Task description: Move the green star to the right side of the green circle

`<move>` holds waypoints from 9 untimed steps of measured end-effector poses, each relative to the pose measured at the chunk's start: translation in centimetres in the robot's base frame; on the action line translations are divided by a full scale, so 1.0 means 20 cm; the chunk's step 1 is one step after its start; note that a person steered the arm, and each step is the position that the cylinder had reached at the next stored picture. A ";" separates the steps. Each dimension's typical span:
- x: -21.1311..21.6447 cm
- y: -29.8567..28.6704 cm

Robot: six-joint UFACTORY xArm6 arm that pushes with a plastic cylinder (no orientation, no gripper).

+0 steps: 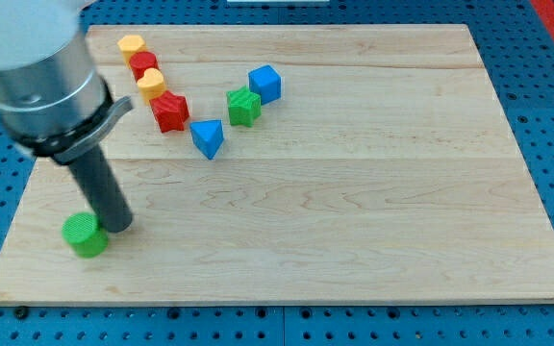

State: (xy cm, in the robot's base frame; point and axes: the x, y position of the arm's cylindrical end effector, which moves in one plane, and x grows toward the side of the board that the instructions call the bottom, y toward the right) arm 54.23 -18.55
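Observation:
The green star [243, 106] lies on the wooden board [354, 192] at the upper middle-left, next to a blue cube [265, 84]. The green circle [85, 234] sits near the board's lower left corner. My tip [117, 227] is at the end of the dark rod, right beside the green circle's right edge, touching or almost touching it. The star is far up and to the right of my tip.
A blue triangle [207, 137] lies below the star. A red star [170, 111] is to its left. A diagonal row at the upper left holds a yellow block [131, 45], a red block [143, 65] and another yellow block [151, 84].

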 end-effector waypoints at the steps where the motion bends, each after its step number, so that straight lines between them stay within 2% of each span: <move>1: 0.00 -0.05; 3: -0.01 0.00; 4: -0.22 0.37; 5: -0.41 0.88; 6: -0.54 1.07; 7: -0.78 1.06; 9: -1.04 0.86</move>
State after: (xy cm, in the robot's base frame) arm 33.53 -1.28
